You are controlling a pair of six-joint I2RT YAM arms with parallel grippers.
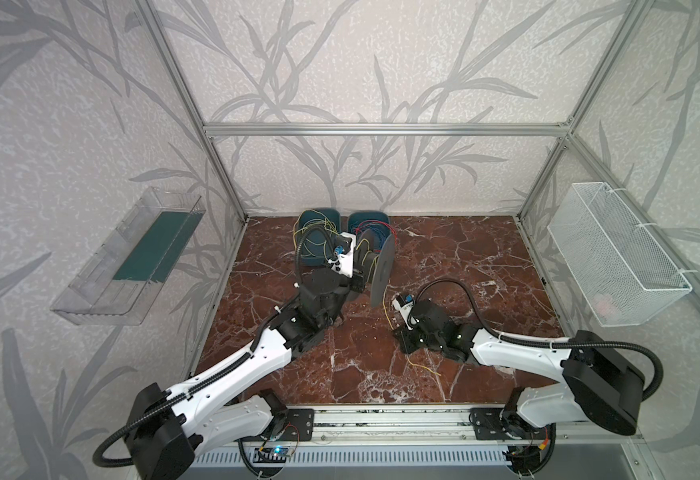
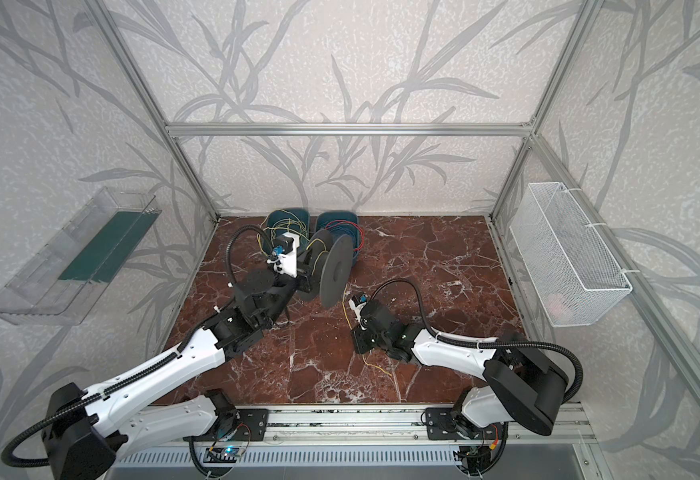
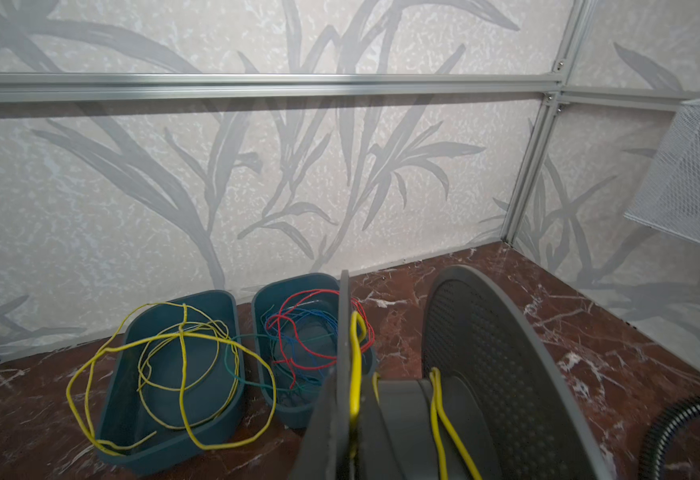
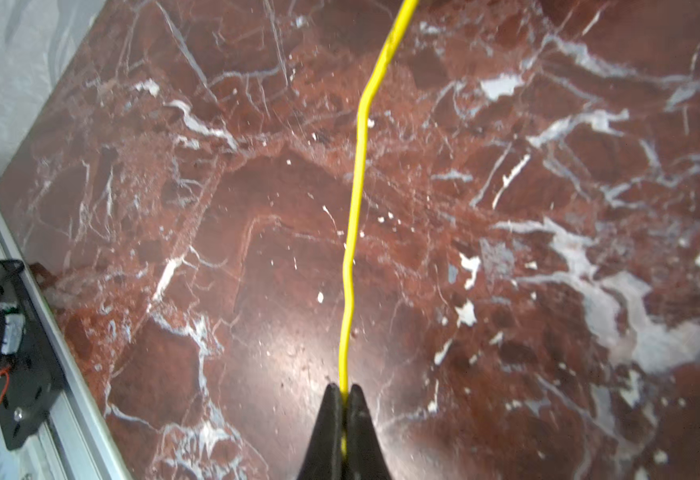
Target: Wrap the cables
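**A:** Since you've got eyes on it, where's the yellow cable rn?

**B:** Strung btwn two spots. Its loose loops spill over the left teal bin at the desk's rear edge. A few turns sit on the grey spool. One run then comes off toward mid-desk into the right end effector, jaws pinched tight on it. A short tail lies past that, aimed at the front edge.

**A:** Left end effector?

**B:** Closed, prob. clamped on the spool's near flange, tho the contact is mostly hidden. Spool's on edge just in front of the bins, flanges upright, axis approx. along the rear edge. Can't tell if it touches the desk.

**A:** Handling?

**B:** Very light, thin, floppy w/ some memory. Kinks show along the held run, so it won't lie straight w/o tension. Insulation looks smooth, so a pinch may let it slide. Best hold is on the single run off the spool, not in the loops, b/c those cross and could snag.

**A:** Direction?

**B:** Held run's long axis goes rear-to-front, free end toward the front edge. That's roughly square to the spool axis, which suits winding imo.

**A:** Other bin?

**B:** Red, blue and green wires inside. One green strand strays toward the yellow loops, so there's tangle risk.
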